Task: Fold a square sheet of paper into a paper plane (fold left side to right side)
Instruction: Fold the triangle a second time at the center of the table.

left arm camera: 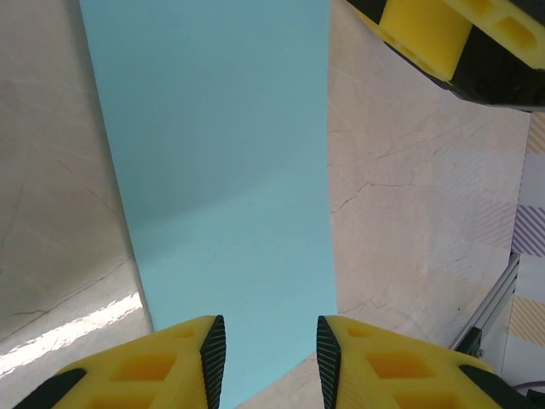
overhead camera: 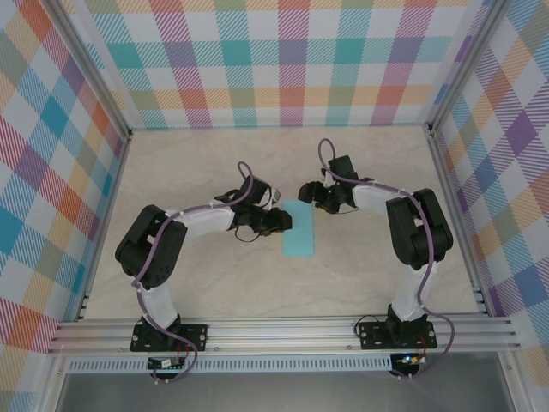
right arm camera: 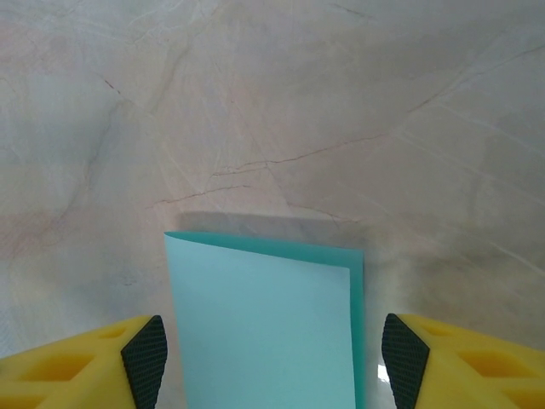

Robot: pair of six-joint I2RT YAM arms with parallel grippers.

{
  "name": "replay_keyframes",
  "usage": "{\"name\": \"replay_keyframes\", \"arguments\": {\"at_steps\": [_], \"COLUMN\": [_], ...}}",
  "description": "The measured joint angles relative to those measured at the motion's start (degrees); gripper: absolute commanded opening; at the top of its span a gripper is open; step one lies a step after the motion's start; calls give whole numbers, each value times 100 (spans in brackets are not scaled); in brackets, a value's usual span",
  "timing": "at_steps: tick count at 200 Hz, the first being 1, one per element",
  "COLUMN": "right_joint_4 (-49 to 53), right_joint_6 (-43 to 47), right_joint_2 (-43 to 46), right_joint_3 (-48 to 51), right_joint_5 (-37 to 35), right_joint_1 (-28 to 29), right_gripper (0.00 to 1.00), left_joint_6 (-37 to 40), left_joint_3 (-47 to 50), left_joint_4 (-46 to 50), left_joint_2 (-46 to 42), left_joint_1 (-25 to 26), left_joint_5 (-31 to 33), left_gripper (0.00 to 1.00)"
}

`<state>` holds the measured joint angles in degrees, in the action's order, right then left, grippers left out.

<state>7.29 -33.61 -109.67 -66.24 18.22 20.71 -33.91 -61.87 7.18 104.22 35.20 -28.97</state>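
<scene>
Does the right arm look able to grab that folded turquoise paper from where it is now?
Probably yes. The right gripper has its open fingers straddling one end of the folded turquoise paper, with nothing between them and it. The left gripper is at the paper too, but apart from the right one.

A lab test cell: aluminium rail frame (overhead camera: pixel 283 330), plaid walls (overhead camera: pixel 274 60), marble tabletop (overhead camera: pixel 214 172).

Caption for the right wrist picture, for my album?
Right gripper, wide open, straddling folded turquoise paper on a marbled table.
</scene>
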Motion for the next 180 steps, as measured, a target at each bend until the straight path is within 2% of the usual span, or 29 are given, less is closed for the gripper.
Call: {"name": "replay_keyframes", "arguments": {"at_steps": [101,137,180], "right_joint_4": [-168,-201,-339], "right_joint_6": [26,79,114], "right_joint_2": [-142,-142,-140], "right_joint_3": [-9,4,229], "right_joint_5": [275,315,354], "right_joint_1": [0,0,0], "right_gripper": [67,58,54], "left_joint_6": [-127,-127,-127], "left_joint_3": [-24,-24,-24], "left_joint_4": [-129,-133,-133], "left_joint_2": [474,474,474], "left_joint_1": [219,223,234], "left_joint_5": [170,256,273], "left_gripper": [35,35,37]}}
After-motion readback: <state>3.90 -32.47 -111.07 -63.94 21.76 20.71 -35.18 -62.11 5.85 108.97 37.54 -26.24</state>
